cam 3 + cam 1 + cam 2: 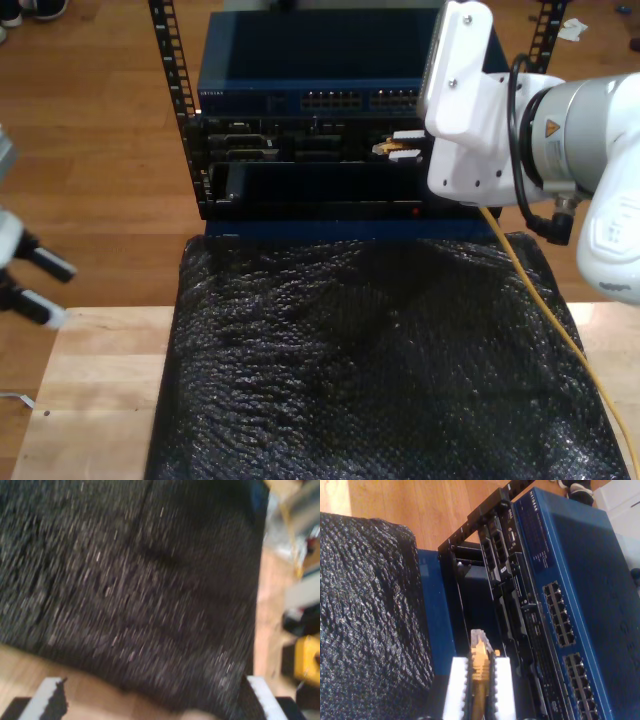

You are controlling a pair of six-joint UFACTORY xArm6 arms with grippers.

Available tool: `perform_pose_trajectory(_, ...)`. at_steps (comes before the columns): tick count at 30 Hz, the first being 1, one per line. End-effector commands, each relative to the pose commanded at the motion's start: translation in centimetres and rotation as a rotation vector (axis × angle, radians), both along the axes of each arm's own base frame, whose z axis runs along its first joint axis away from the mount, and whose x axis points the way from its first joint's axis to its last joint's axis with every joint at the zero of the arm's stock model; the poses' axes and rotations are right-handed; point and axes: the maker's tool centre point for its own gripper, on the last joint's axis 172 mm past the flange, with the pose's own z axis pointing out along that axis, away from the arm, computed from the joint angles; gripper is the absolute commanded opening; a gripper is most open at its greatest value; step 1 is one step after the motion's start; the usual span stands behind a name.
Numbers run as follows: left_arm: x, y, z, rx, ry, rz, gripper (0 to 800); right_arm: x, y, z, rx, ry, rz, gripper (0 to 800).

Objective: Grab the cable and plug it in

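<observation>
Cable [480, 667] in second gripper [480, 680]

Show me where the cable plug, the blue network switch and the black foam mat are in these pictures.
cable plug [479, 639]: second wrist view, its clear tip ahead of the white pads.
blue network switch [300, 62]: exterior view, its flat top panel.
black foam mat [350, 370]: exterior view, its middle.

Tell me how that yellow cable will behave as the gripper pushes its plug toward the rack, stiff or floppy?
Probably floppy: the cable trails slack from my second gripper across the black mat. The short stub past the fingers likely stays straight enough to aim. The clear plug looks small, possibly fragile if misaligned.
</observation>
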Motion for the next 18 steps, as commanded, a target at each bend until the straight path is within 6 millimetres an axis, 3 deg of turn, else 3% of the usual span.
perform_pose_trajectory(9, -2.7, 6.4, -1.8, 0.116, -0.031, -0.053, 798, 0.0, 0.0, -0.1, -0.001, 0.001, 0.0, 0)
perform_pose_trajectory(13, -4.6, 10.1, -2.7, 0.189, -0.04, -0.089, 798, 0.0, 0.0, -0.1, -0.001, 0.001, 0.0, 0)
perform_pose_trajectory(18, -6.9, 12.4, -3.4, 0.21, -0.056, -0.169, 798, 0.0, 0.0, -0.1, -0.001, 0.001, 0.0, 0)
